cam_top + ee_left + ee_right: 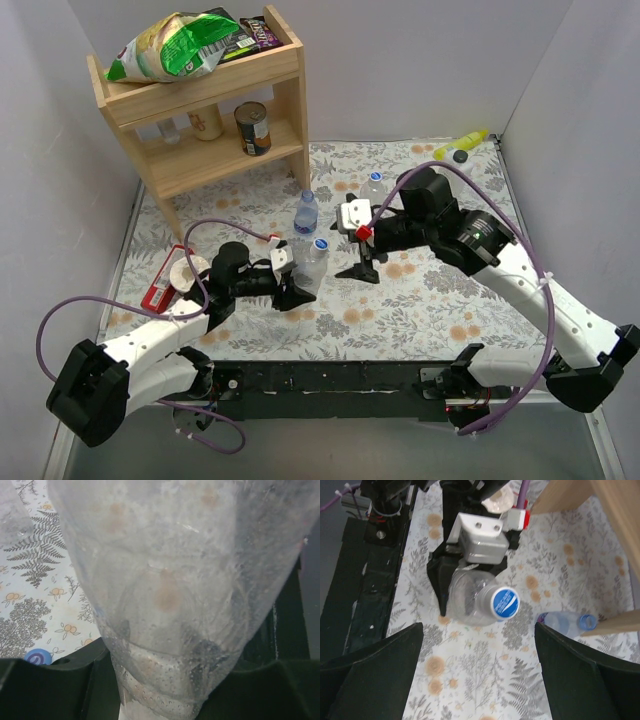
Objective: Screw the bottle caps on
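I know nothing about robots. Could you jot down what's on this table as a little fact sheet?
Left gripper: shut on a clear bottle
Held bottle's top: blue cap sits on the neck; how tight it is cannot be told
Right gripper: open, empty, beside that bottle
Other bottles: labelled bottle and third bottle, both upright
Spare part: loose blue cap on the table
Background: wooden shelf with tin can and snack bags
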Controlling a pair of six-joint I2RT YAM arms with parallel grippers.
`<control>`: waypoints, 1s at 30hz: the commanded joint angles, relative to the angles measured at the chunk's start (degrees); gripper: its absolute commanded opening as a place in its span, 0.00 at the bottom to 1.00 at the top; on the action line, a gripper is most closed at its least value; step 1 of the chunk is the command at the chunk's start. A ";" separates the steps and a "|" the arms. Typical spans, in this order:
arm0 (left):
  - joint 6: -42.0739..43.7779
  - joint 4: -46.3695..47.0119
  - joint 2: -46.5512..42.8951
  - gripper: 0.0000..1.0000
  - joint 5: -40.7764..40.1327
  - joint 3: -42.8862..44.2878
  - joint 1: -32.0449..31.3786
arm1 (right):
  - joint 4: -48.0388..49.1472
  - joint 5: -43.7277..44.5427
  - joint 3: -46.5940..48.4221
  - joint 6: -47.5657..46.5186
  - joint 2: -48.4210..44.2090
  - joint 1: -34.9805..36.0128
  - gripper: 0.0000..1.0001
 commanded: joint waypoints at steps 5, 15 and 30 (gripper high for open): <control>-2.19 -0.09 0.23 0.00 5.10 3.43 -0.39 | 13.77 -7.41 1.77 0.94 5.06 0.37 0.98; -2.37 -0.62 1.20 0.00 4.31 4.84 -0.65 | 10.35 -10.50 3.53 1.21 7.35 0.64 0.93; -10.45 5.09 0.23 0.00 -0.26 2.64 0.14 | -3.63 -3.73 6.69 -3.99 7.53 0.64 0.89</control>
